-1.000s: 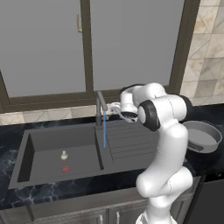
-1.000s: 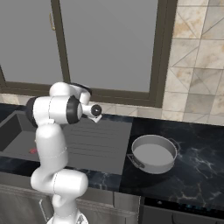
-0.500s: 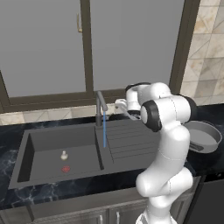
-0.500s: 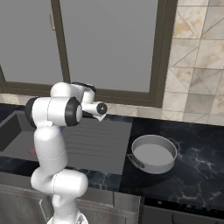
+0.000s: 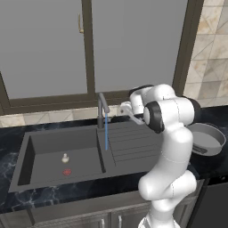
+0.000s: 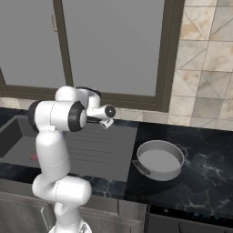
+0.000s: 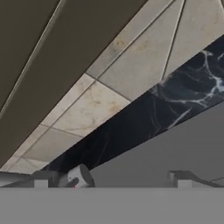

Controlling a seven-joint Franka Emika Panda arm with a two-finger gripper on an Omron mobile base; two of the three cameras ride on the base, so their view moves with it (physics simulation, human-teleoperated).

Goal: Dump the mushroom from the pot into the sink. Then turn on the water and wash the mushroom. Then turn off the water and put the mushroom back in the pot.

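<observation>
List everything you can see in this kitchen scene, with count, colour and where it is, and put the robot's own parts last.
mushroom: one, pale beige, on the floor of the sink basin, beside the red drain mark.
red drain mark: one, red, on the basin floor, nearer the front.
sink: one, dark grey, set into the counter, ribbed drainboard on its right.
faucet: one, grey metal, behind the sink, a thin blue water stream falling from it.
pot: one, grey metal, empty, on the counter right of the drainboard.
counter: one, black marble.
window: one, grey panes, dark frame, behind the sink.
arm: one, white.
gripper: one, open, near the faucet.
</observation>
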